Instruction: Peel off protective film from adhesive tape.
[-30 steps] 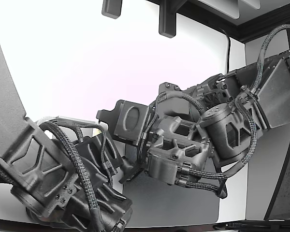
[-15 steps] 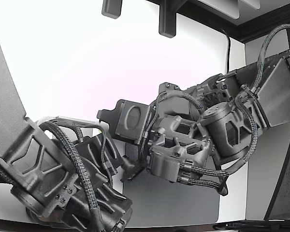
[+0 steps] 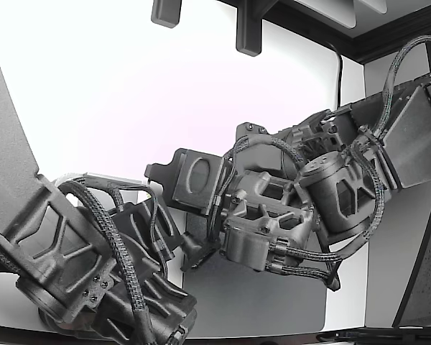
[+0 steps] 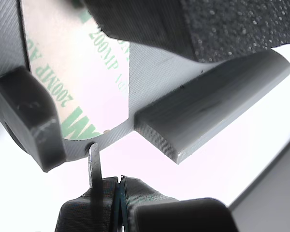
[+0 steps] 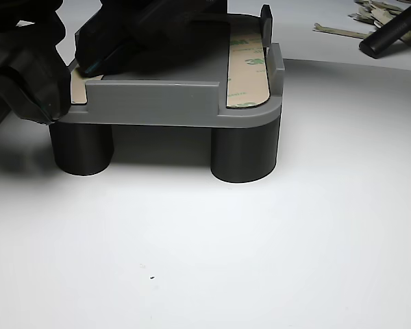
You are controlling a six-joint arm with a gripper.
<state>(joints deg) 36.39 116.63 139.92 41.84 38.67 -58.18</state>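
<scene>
Green-printed protective film point(image 4: 94, 89) lies just beyond the gripper point(image 4: 117, 191), which is shut and not holding it.

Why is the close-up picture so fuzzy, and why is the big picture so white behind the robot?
Wrist view: too close, so the gripper and tape liner blur. Exterior view: bright backlight washes out the background, leaving the arms dark. Other view: sharp, soft shadows under the grey fixture.

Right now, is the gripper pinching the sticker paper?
No. The wrist view shows the thin grey tip of the shut black gripper's left finger ending at the grey rim below the green-printed liner.
</scene>
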